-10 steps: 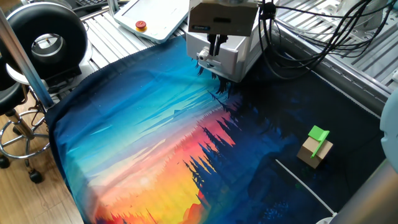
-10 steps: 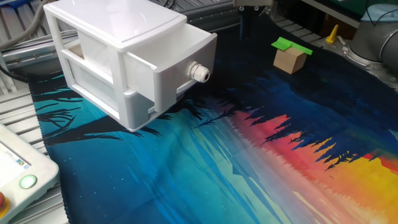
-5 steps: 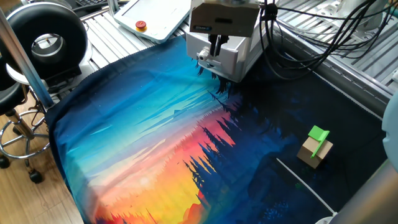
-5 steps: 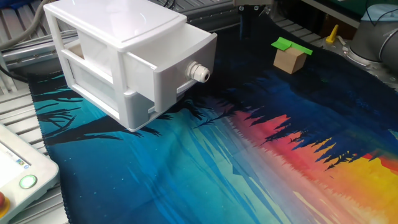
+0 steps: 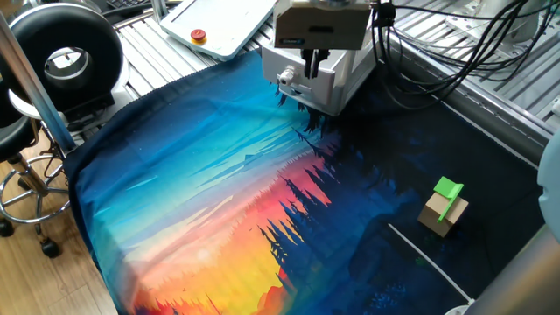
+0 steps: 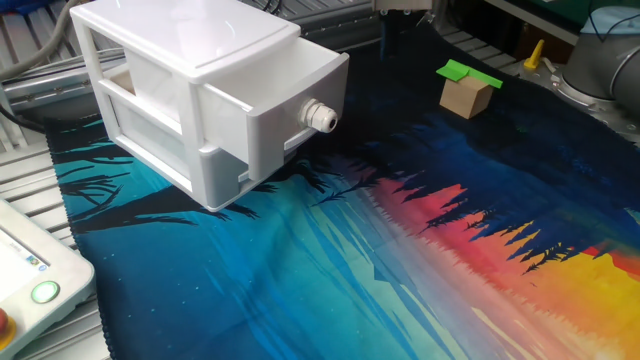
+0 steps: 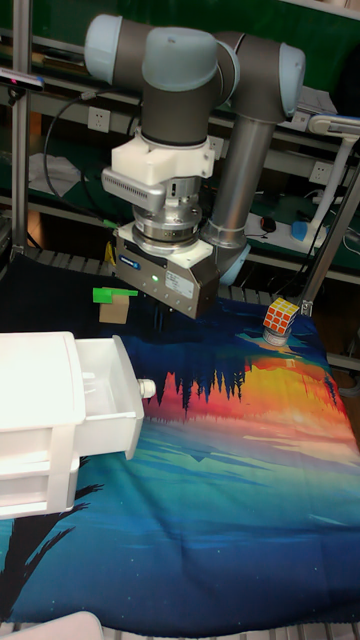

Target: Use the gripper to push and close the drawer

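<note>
The white cabinet point(image 6: 170, 80) stands on the printed cloth with its upper drawer point(image 6: 285, 95) pulled out, and the white knob point(image 6: 322, 117) faces the cloth. In the tall fixed view the drawer point(image 7: 105, 395) sticks out to the right with its knob point(image 7: 147, 387). My gripper point(image 7: 160, 318) hangs above and just right of the knob, apart from it, with its dark fingers together and nothing in them. In one fixed view the gripper point(image 5: 309, 63) hides most of the cabinet point(image 5: 328, 83) behind it. Only the gripper's lower edge shows in the other fixed view.
A tan block with a green piece point(image 5: 444, 207) sits on the dark part of the cloth, well away from the cabinet. A Rubik's cube point(image 7: 281, 318) lies at the cloth's far edge. A teach pendant point(image 5: 219, 26) and black cables point(image 5: 437, 52) lie beyond the cloth.
The gripper has shifted slightly to the right in one fixed view. The drawer and the block have not moved.
</note>
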You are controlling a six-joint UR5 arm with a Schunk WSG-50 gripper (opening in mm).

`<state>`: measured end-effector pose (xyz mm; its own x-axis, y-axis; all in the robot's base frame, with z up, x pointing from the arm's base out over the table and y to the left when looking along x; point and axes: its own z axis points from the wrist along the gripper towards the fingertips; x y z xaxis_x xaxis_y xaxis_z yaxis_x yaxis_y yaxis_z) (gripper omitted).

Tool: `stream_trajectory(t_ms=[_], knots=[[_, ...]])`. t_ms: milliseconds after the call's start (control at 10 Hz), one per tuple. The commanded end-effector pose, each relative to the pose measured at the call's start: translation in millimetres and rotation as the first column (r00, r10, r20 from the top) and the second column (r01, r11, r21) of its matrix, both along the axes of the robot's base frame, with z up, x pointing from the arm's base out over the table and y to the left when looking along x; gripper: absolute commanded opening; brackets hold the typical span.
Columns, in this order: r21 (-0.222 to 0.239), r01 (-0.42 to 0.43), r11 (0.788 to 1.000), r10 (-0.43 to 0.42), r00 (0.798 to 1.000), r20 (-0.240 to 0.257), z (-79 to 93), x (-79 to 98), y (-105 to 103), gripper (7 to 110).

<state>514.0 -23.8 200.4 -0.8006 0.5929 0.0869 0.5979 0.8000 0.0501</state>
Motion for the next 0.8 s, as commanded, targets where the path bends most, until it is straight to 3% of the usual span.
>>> stream_trajectory(t_ms=[0, 500, 700], knots=[[-0.041, -0.042, 0.998, 0.040, 0.999, -0.030, 1.0, -8.2, -11.4, 7], [-0.065, -0.082, 0.995, 0.079, 0.996, -0.038, 0.9, -10.2, -18.2, 7], [-0.055, -0.068, 0.996, 0.066, 0.997, -0.042, -0.6, -9.4, -15.5, 7]])
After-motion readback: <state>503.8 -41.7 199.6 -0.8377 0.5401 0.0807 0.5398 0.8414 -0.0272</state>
